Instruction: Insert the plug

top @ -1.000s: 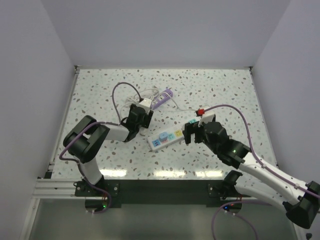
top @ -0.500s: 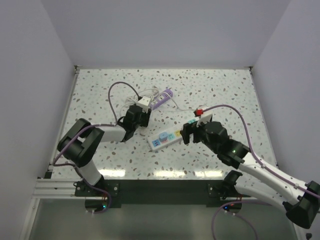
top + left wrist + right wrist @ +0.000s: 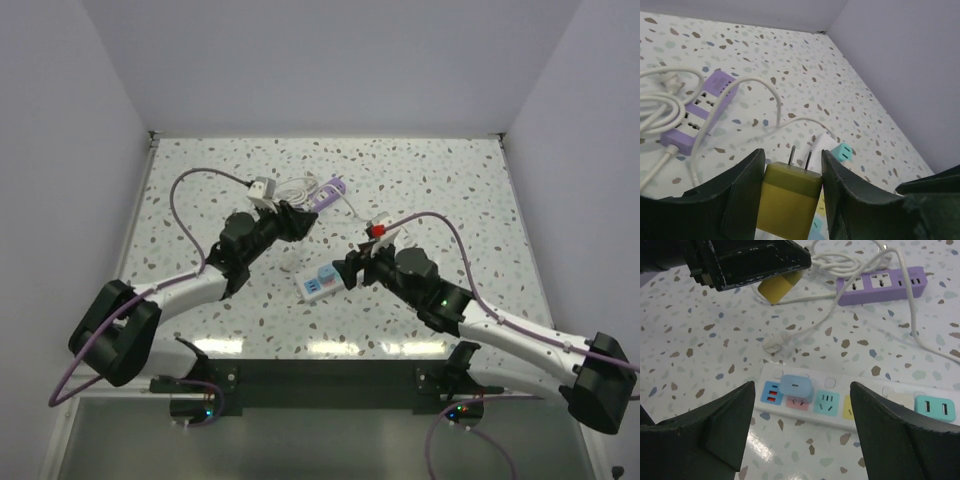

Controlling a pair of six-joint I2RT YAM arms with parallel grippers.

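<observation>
L gripper [image 3: 791,161], left-centre over the speckled terrazzo tabletop [image 3: 450,180], is clamped narrow on the mustard-yellow block plug [image 3: 790,197]. Its black fingers [image 3: 747,190] press both sides of the body, and the two metal prongs [image 3: 800,156] stick out fwd past the tips. Plug is off the table, prongs aimed toward the far-right area. In R wrist view its yellow body pokes out under L gripper's dark jaw, up-left of the white strip.

Beyond it lies a purple rectangular power strip [image 3: 330,193] w/ a loose white coiled cable [image 3: 293,186] beside & across it.

Centre: white power strip w/ multi-colour sockets [image 3: 840,402], flat on the table. A pale-blue rounded adapter [image 3: 796,385] sits on it near the end w/ red ports.

R gripper [image 3: 350,270] hangs over that strip's right end in top view. Its fingers [image 3: 720,430] are spread wide w/ nothing btwn them; can't tell if they touch the strip.
</observation>
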